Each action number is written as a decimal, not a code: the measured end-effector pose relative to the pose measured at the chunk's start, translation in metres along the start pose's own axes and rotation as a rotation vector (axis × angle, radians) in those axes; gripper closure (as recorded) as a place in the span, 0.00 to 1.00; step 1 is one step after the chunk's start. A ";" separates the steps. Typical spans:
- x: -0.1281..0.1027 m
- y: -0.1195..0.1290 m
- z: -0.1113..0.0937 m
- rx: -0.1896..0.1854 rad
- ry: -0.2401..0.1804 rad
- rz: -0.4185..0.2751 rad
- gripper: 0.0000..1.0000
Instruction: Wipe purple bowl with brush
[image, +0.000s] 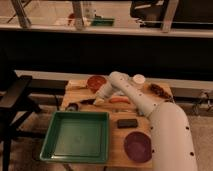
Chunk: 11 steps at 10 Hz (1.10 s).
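Meanwhile, on a wooden table (116, 145), the robot's white arm (150, 107) reaches across from the right, its end effector (99, 100) lowered near the left-centre of the tabletop, just below a red-brown bowl (95, 82). Whether its fingers are spread or closed cannot be told from this view. The brush (80, 104) lies on the table at the end effector's left, its dark handle running toward the table's left edge. The purple bowl (137, 146) sits well apart, at the near right corner beside the arm's broad base. Between them lies a flat black block (127, 123); an orange carrot-shaped thing (119, 100) rests beside the arm. A green tray (50, 145) fills the near left.
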 end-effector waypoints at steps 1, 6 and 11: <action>-0.001 0.000 -0.002 0.004 -0.001 -0.005 0.71; -0.005 -0.010 -0.031 0.060 0.003 -0.037 1.00; -0.009 -0.020 -0.078 0.154 0.025 -0.079 1.00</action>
